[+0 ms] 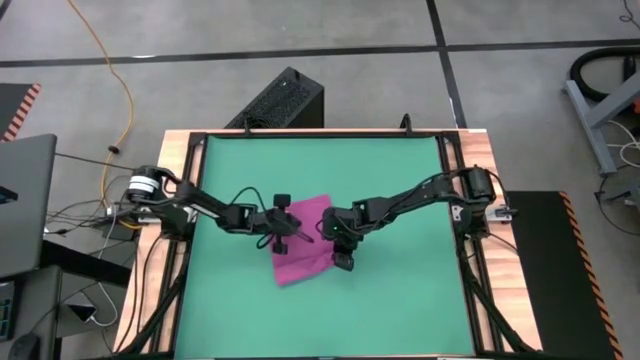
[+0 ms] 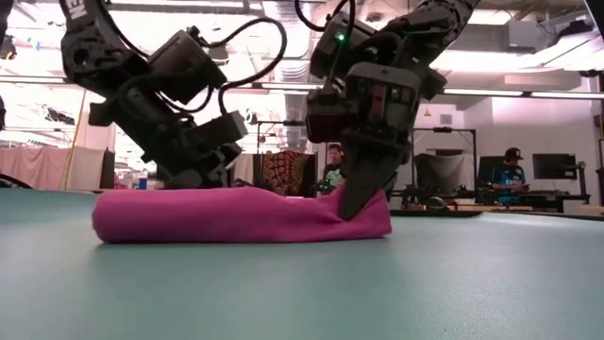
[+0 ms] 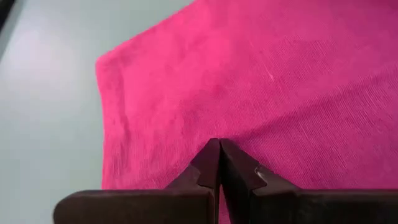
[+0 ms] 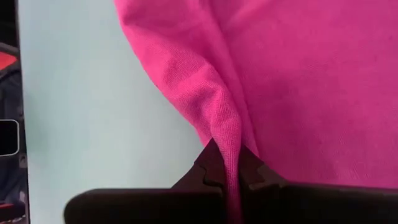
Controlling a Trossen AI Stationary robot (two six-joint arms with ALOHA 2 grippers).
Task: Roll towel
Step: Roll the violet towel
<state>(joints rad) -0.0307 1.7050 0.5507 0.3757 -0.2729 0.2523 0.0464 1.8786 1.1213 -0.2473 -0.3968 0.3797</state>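
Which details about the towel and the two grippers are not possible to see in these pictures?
- Towel tag: not visible in any view.
- Parts of the towel, high view: covered by left gripper and right gripper.
- Left gripper tips, low view: hidden behind the towel.
- Whether the shut left gripper pinches cloth: unclear; the right gripper clearly pinches a fold.

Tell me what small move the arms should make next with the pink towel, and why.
Probably the right gripper should lift its pinched edge slightly and carry it over the towel to start the roll. Its fingers are shut on a fold of cloth, while the left gripper is shut, tips down on the towel, and the towel lies mostly flat on the green mat.
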